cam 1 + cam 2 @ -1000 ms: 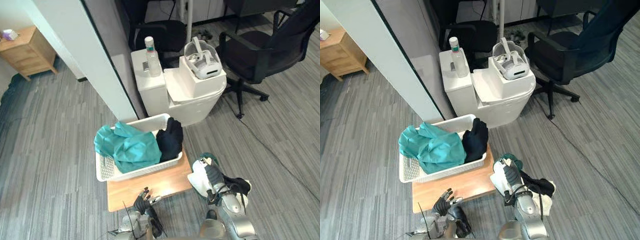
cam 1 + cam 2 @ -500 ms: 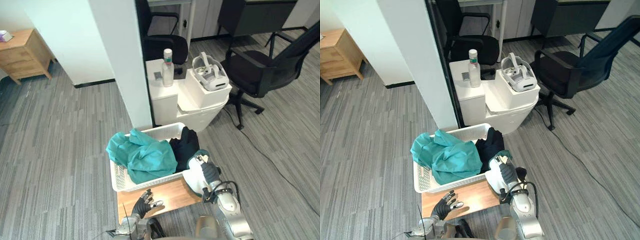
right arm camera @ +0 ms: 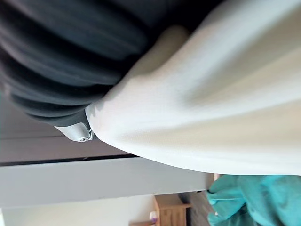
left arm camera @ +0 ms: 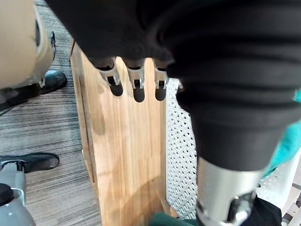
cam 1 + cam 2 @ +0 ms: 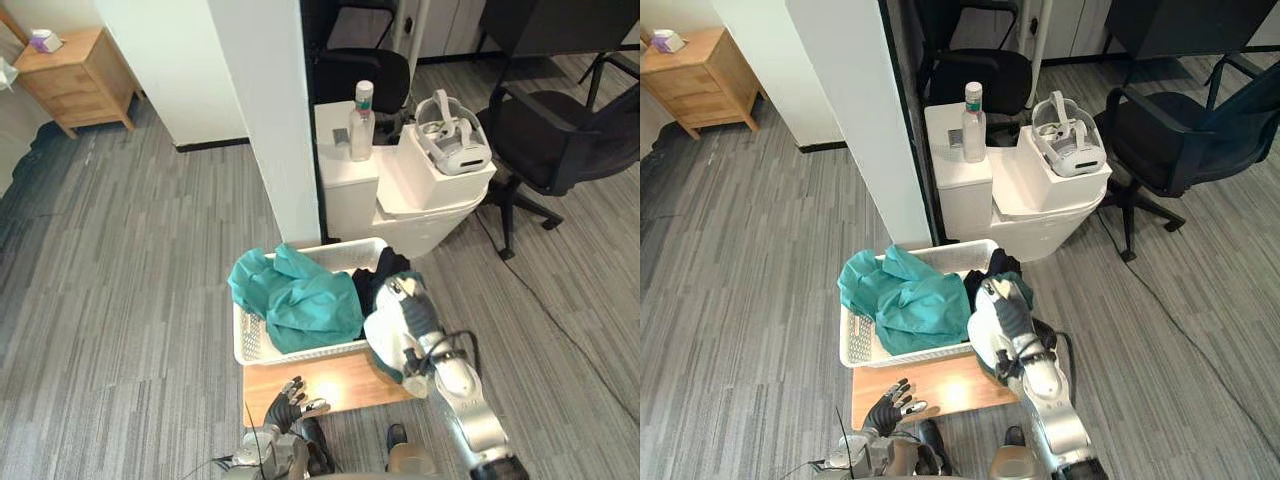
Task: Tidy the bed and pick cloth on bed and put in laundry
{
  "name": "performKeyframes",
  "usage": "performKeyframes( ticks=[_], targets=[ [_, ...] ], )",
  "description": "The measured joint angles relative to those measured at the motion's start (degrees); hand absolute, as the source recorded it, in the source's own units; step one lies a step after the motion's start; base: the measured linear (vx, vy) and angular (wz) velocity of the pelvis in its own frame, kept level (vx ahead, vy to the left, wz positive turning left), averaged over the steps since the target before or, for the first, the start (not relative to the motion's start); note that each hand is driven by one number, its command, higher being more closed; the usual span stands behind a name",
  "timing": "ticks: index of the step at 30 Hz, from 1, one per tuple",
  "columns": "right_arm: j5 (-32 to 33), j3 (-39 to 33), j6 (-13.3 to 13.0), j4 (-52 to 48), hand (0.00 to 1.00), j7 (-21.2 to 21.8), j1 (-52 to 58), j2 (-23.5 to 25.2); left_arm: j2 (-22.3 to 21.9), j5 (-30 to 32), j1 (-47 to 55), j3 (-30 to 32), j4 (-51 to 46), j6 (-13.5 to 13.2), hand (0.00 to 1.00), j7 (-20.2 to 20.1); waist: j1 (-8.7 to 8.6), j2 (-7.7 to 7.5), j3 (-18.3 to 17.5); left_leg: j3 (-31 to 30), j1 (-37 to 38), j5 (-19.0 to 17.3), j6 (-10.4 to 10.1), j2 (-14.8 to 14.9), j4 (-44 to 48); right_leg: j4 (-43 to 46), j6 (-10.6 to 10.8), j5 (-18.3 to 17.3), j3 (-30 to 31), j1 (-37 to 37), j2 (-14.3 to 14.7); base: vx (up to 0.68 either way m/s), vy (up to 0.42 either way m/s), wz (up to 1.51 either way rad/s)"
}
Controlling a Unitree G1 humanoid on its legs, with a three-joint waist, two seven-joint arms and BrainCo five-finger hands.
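White cloth bundle [image 5: 384, 338], dark green trim: bunched in right hand [image 5: 412, 312], fingers curled into it, just beside right end of white lattice plastic laundry basket [image 5: 248, 350]. Basket holds teal cloth [image 5: 300, 305] and black cloth [image 5: 376, 284], and sits on wooden stool [image 5: 330, 382]. Left hand [image 5: 290, 402] low over stool, fingers loosely spread.

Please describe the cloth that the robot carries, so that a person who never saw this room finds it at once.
At the foot of the white pillar stands a wooden table with a white lattice basket. At the basket's right end, the right hand carries the cloth. It is white, unlike the teal cloth and the black cloth in the basket.
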Motion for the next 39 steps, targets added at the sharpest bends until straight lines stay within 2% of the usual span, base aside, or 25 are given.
performKeyframes(
  ticks=[1, 2, 3, 4, 5, 6, 7, 9, 13, 16, 18, 22, 25, 30, 33, 35, 39],
  targets=[
    [0.00, -0.95, -0.01, -1.24, 1.00, -0.42, -1.44, 0.00, -0.10, -0.19, 0.00, 0.01, 0.09, 0.13, 0.00, -0.03, -0.30, 0.03, 0.00, 0.84, 0.19, -2.90, -0.53, 2.84, 5.68, 1.07, 0.07, 0.04, 0.01, -0.57, -0.24, -0.10, 0.064, -0.12],
    [0.01, -1.52, -0.03, -1.94, 1.00, -0.76, -2.06, -0.05, -0.10, -0.19, 0.01, 0.04, 0.25, 0.33, 0.00, -0.06, -0.60, -0.03, 0.04, 1.10, 0.86, -3.97, -1.64, 4.41, 8.10, 1.47, 0.15, 0.09, 0.02, -0.52, -0.56, -0.11, 0.125, -0.01],
    [0.01, -3.04, -0.26, -2.81, 1.00, -1.08, -3.04, -0.12, -0.11, -0.19, 0.06, 0.05, 0.85, 0.63, 0.00, -0.13, -1.20, 0.05, -0.01, 1.12, 2.80, -5.07, -3.14, 7.23, 10.48, 1.86, 0.62, 0.35, -0.18, -0.28, -1.32, -0.11, 0.212, 0.13],
    [0.00, -4.34, -0.42, -3.85, 1.00, -1.22, -3.93, -0.57, -0.23, -0.19, 0.13, 0.07, 1.69, 0.71, 0.00, -0.15, -1.85, 0.71, -0.39, 0.29, 4.46, -5.17, -4.98, 9.42, 10.20, 1.89, 1.52, 0.85, -0.34, -0.57, -1.61, -0.12, 0.251, 0.16],
    [-0.02, -5.04, -0.63, -4.26, 1.00, -1.23, -4.41, -0.94, -0.45, -0.18, 0.11, 0.15, 2.12, 0.84, 0.00, -0.14, -1.95, 1.60, -0.74, -1.13, 4.95, -6.10, -8.16, 9.60, 8.04, 1.79, 2.25, 1.22, -0.30, -0.81, -1.59, -0.15, 0.320, 0.24],
    [-0.10, -6.69, -1.01, -4.34, 1.00, -1.32, -5.28, -1.62, -0.68, -0.15, 0.11, 0.09, 2.77, 0.92, 0.00, -0.11, -2.40, 2.04, -1.22, -1.82, 6.89, -8.85, -8.92, 7.68, 1.50, 0.68, 3.39, 2.28, -0.49, -1.02, -1.75, -0.16, 0.381, 0.41],
    [-0.78, -7.23, -0.89, -4.15, 1.00, -1.30, -5.47, -0.74, 0.74, -0.12, -0.16, 0.27, 2.97, 0.95, 0.00, -0.01, -2.61, -1.08, -1.22, -2.09, 8.31, -6.41, -8.00, 4.15, -3.69, -0.52, 2.87, 3.76, -1.34, -0.91, -4.27, -0.15, 0.344, 0.47],
    [-2.82, -7.17, -0.29, -3.93, 1.00, -0.99, -8.29, -1.37, 1.69, -0.11, -0.12, 0.41, 3.03, 1.11, 0.00, -0.02, -2.46, -2.17, -1.39, -2.28, 10.28, -2.97, -6.40, 1.59, -9.34, -0.82, 2.21, 7.19, -2.75, -0.97, -5.64, -0.11, 0.194, 0.29],
    [-4.46, -7.96, 0.08, -0.45, 1.00, -1.77, -20.15, -5.37, 2.93, -0.13, -0.08, 2.51, 4.44, 1.39, 0.00, -0.07, -1.90, -2.29, -1.56, -2.11, 11.40, 0.15, -5.31, 0.23, -15.36, -0.66, 0.98, 11.89, -1.82, -2.57, -5.68, -0.10, 0.122, 0.04],
    [-4.42, -8.80, 0.20, 4.44, 1.00, -2.78, -25.88, -6.51, 4.04, -0.17, -0.03, 3.19, 5.05, 1.53, 0.00, -0.09, -1.08, -2.42, -1.63, -2.00, 11.69, 1.30, -5.38, -0.11, -16.33, -0.92, 1.35, 12.69, -1.47, -2.90, -5.30, 0.02, 0.032, -0.03],
    [-4.42, -8.27, 0.25, 7.41, 1.00, -3.15, -30.42, -6.83, 4.12, -0.16, 0.00, 5.25, 5.45, 1.48, 0.00, -0.06, 0.40, -2.69, -1.81, -0.88, 11.86, 1.46, -5.55, -0.36, -16.38, -3.53, 1.35, 12.69, -1.47, -2.80, -5.20, 0.07, -0.006, -0.27],
    [-4.55, -6.75, 0.32, 11.72, 1.00, -3.01, -36.28, -8.48, 4.29, -0.18, 0.41, 7.18, 7.01, 1.70, 0.00, -0.04, 0.49, -2.64, -1.81, -0.87, 11.68, 1.99, -6.37, -0.11, -16.82, -6.88, 1.36, 12.69, -1.93, -1.41, -4.87, 0.02, -0.054, -0.05],
    [-4.62, -6.70, 0.78, 14.84, 1.00, -2.94, -39.96, -10.76, 4.48, -0.18, 0.80, 8.04, 7.08, 1.65, 0.00, -0.18, 0.58, -2.38, -1.80, -1.51, 11.78, 2.90, -7.01, 1.20, -17.63, -6.99, 1.36, 12.69, -3.13, -1.30, -3.55, -0.01, -0.088, 0.04],
    [-5.08, -6.46, 0.84, 17.92, 1.00, -3.17, -44.27, -11.47, 4.33, -0.32, 1.14, 8.81, 7.19, 1.52, 0.00, -1.15, 0.44, -1.68, -1.56, -3.06, 11.72, 4.90, -7.35, 1.57, -19.31, -8.84, 1.37, 12.68, -4.95, 0.01, -3.14, -0.06, -0.082, 0.16],
    [-5.69, -5.75, 0.84, 19.74, 1.00, -3.31, -46.93, -12.25, 3.98, -1.19, 1.24, 8.82, 7.97, 1.32, 0.00, -1.45, 0.73, -0.36, -0.71, -3.75, 10.51, 6.47, -7.56, 1.56, -21.47, -8.98, 1.67, 12.44, -6.01, -1.00, -3.24, -0.13, -0.067, 0.13],
    [-6.14, -5.01, 0.82, 19.81, 1.00, -3.35, -48.40, -12.61, 3.93, -1.55, 1.42, 8.82, 8.01, 1.32, 0.00, -1.49, 1.30, 0.19, 0.20, -3.93, 9.36, 7.88, -7.90, 1.24, -22.94, -8.91, 2.72, 11.64, -6.28, -2.54, -3.46, -0.15, -0.082, 0.12],
    [-6.70, -4.39, 1.09, 24.57, 1.00, -3.42, -51.25, -12.98, 2.81, -3.76, 0.91, 8.21, 6.29, 0.78, 0.00, -2.12, 1.77, 3.37, 3.48, -6.40, 4.85, 11.02, -8.15, 2.33, -23.63, -8.49, 2.70, 11.67, -8.95, -5.92, -2.33, -0.10, -0.083, 0.31]
  ],
)
